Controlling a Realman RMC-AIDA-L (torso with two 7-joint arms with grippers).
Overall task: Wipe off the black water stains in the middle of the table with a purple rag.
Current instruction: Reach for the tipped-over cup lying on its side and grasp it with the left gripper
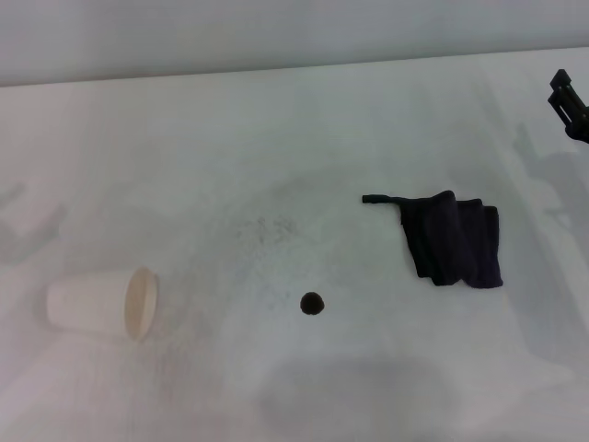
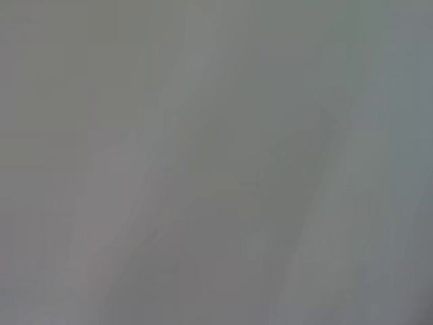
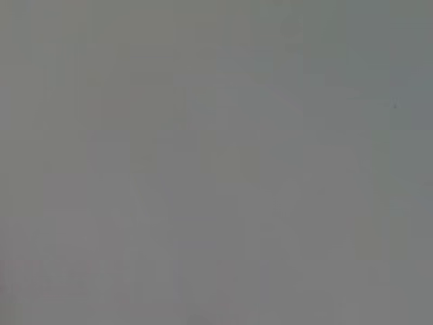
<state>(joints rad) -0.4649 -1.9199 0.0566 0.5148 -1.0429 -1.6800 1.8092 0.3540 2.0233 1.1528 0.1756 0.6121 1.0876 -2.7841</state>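
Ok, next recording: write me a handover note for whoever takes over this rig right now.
Right end effector: at the far right edge of the head view, above the table, holding nothing.
Left end effector: not in view.
Both wrist views show only blank grey.
Purple rag: folded, lying right of centre, its thin tail pointing left, untouched.
Black water stain: a small round blot near the middle, to the front-left of the rag and apart from it.
Paper cup: on its side at the left.
Done: nothing yet.
Left: grasp the rag, wipe off the blot.

The right gripper [image 1: 569, 103] is black, angular, blocky hardware.
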